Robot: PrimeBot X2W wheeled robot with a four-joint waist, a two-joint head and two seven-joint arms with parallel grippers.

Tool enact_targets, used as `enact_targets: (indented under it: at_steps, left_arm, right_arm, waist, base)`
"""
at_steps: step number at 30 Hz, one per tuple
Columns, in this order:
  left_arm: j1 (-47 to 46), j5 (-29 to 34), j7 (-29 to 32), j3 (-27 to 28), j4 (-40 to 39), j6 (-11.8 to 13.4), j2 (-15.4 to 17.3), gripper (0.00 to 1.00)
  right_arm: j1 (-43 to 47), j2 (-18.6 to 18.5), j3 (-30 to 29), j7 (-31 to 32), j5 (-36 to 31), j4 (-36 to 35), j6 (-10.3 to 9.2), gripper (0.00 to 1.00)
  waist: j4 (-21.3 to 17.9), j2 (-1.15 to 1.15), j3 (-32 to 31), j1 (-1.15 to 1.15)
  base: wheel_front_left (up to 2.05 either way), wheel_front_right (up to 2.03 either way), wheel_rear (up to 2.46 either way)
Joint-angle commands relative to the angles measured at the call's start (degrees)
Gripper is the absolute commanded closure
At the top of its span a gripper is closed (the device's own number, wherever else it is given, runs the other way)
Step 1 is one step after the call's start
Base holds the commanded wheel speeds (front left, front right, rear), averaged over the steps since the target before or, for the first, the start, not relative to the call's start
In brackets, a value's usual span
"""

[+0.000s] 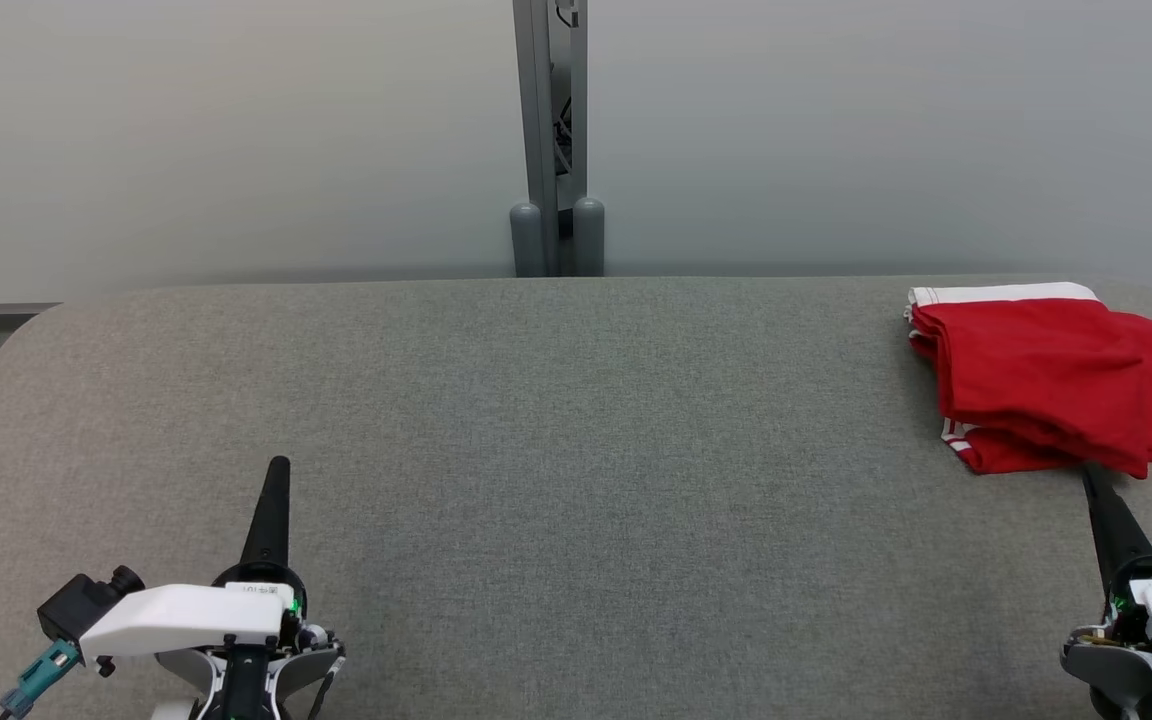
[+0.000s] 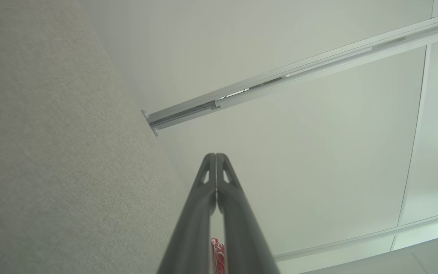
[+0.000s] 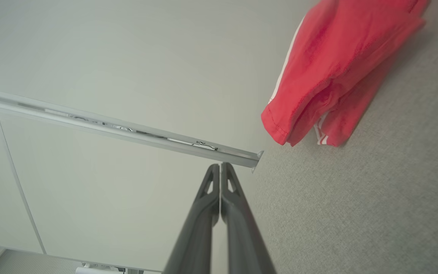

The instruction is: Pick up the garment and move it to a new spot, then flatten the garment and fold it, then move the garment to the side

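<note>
Garment folded; right end effector closed, pointing toward it.

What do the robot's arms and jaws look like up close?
Each arm ends in jaws of two long, dark grey fingers tapering to a point, with small triangular cut-outs near the tips. Behind them, the left wrist and right wrist are black and silver under white covers. The left wrist carries a small printed label, a green light, and a black block with a teal plug.
</note>
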Motion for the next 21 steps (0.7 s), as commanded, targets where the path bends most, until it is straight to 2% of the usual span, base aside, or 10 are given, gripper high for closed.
enact_targets:
  at_steps: [1,21]
  left_arm:
    - [-1.8,-1.2,0.2,0.4,-0.2,-0.4,0.3,1.00]
    - [-3.8,-9.7,1.6,1.3,0.7,-1.4,0.3,1.00]
  right_arm:
    - [-1.0,-0.6,-0.3,0.6,1.2,0.1,0.00,1.00]
    - [-3.7,-0.7,-1.9,3.7,9.7,1.5,0.00,1.00]
  waist:
    - [0.0,0.00,0.1,0.00]
    - [-0.7,0.00,1.1,0.00]
  base:
    - [0.00,0.00,0.00]
    - [0.00,0.00,0.00]
